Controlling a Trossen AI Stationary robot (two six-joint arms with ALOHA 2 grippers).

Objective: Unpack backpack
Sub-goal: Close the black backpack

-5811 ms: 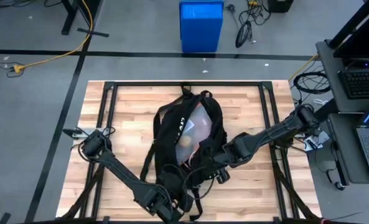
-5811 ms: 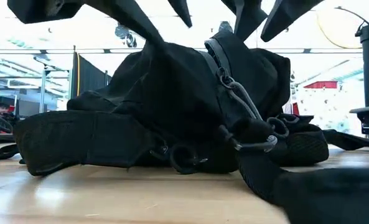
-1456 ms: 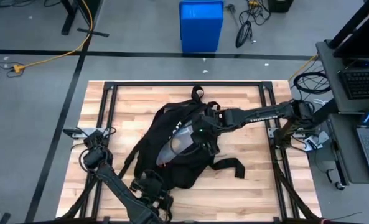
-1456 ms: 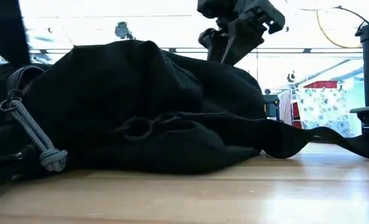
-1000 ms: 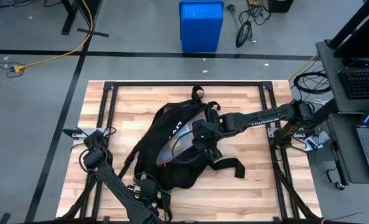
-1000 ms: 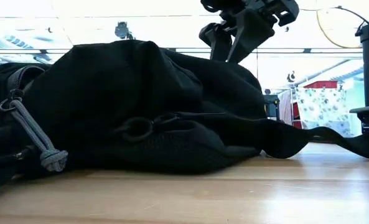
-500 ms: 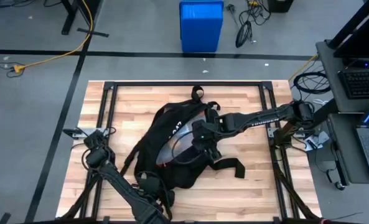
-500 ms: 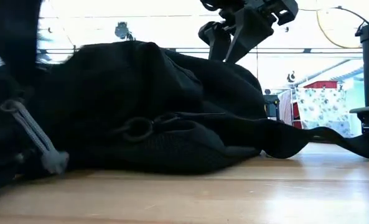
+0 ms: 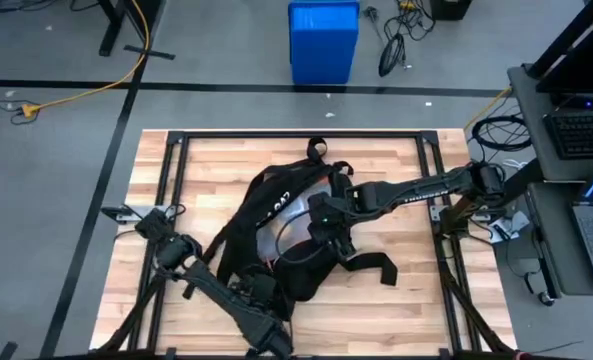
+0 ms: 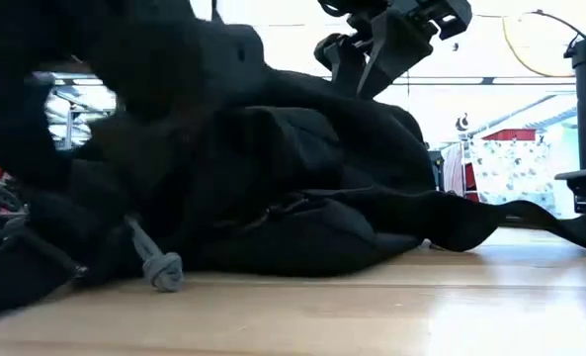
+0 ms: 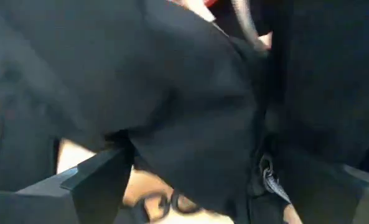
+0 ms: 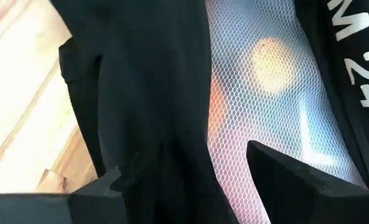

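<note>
Black backpack (image 9: pixel 286 235) mid-table, being spread open: right gripper (image 9: pixel 328 232) spread-fingered over its mesh pocket (image 12: pixel 277 87), left gripper (image 9: pixel 259 300) at near edge, grip unclear; next, reach inside.

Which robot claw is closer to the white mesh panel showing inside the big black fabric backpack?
Right. The right gripper hovers over the white mesh panel in the backpack; the left gripper is at the backpack's near edge.

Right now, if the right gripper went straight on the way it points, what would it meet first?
Probably the white mesh panel inside the open backpack. The right gripper is open and points into it, with black fabric beside it; depth is unclear.
</note>
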